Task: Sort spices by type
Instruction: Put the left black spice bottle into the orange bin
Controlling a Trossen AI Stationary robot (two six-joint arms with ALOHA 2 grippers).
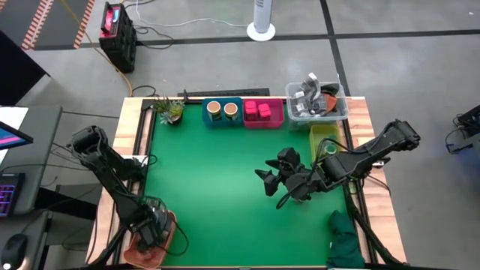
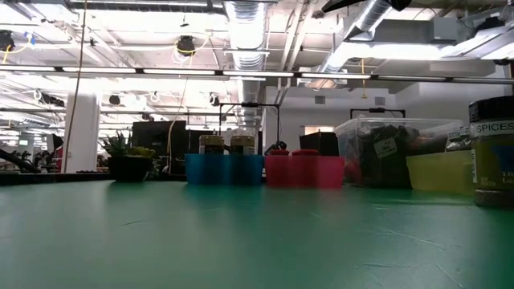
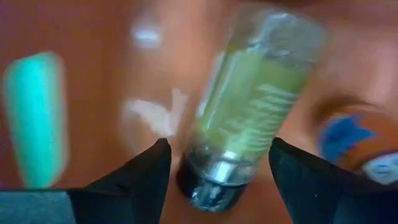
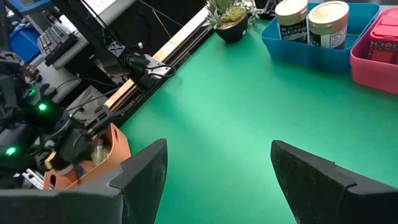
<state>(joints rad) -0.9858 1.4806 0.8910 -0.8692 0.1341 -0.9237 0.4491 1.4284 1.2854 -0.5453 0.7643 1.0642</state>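
We judge the sorting partly done: on the green table the blue bin holds two tan-topped jars, the pink bin two pink packs; the orange bin holds more spices; the left gripper reaches in, fingers spread around a green jar, not clamped; the right gripper hovers released over the mat.

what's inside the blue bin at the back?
Blue bin holds two round tan-topped jars, upright, side by side. The bin wall covers their lower parts and anything beneath them. Pink bin alongside holds the magenta packs.
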